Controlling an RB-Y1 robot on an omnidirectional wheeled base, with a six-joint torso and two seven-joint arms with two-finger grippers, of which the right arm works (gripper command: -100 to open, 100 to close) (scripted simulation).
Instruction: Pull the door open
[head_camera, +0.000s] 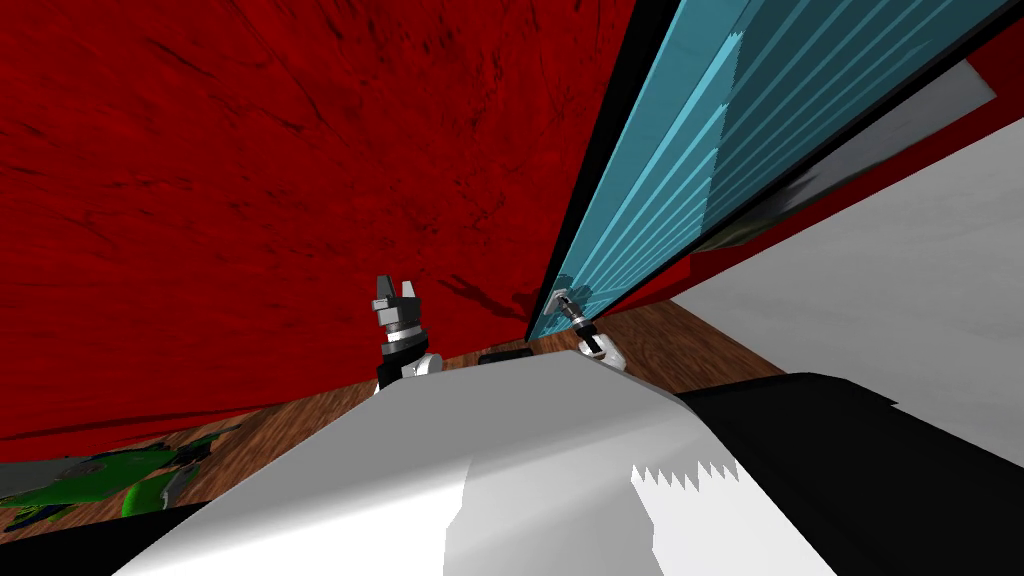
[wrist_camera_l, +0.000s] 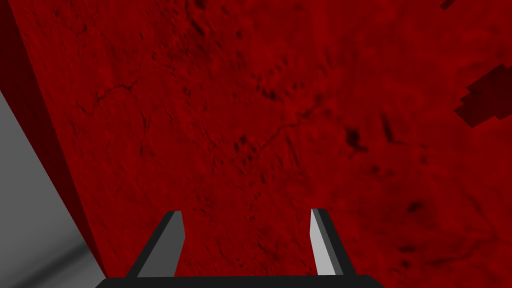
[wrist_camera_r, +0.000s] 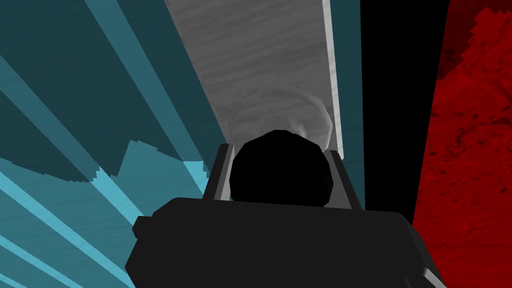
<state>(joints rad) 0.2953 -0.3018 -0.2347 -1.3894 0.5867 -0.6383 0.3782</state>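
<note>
Teal slatted door (head_camera: 700, 130) is seen in the upper right of the head view, its edge running down to centre frame; the top is cut off by the frame. Right gripper (head_camera: 562, 300) is placed at that lower edge, too small there for the fingers to be read. In the right wrist view the right gripper (wrist_camera_r: 280, 150) is clamped on a black round knob (wrist_camera_r: 280, 172), one blade pressed to each side; knob base is hidden by the gripper body. A grey plate (wrist_camera_r: 260, 60) is seen behind the knob, with a black area (wrist_camera_r: 395, 100) just beside the door. Left gripper (head_camera: 395, 292) is held apart from the door, facing the red wall (head_camera: 250, 180), fingers (wrist_camera_l: 170, 245) spread wide, nothing held. A green object (head_camera: 100, 480) at lower left is cut off and cannot be identified.
</note>
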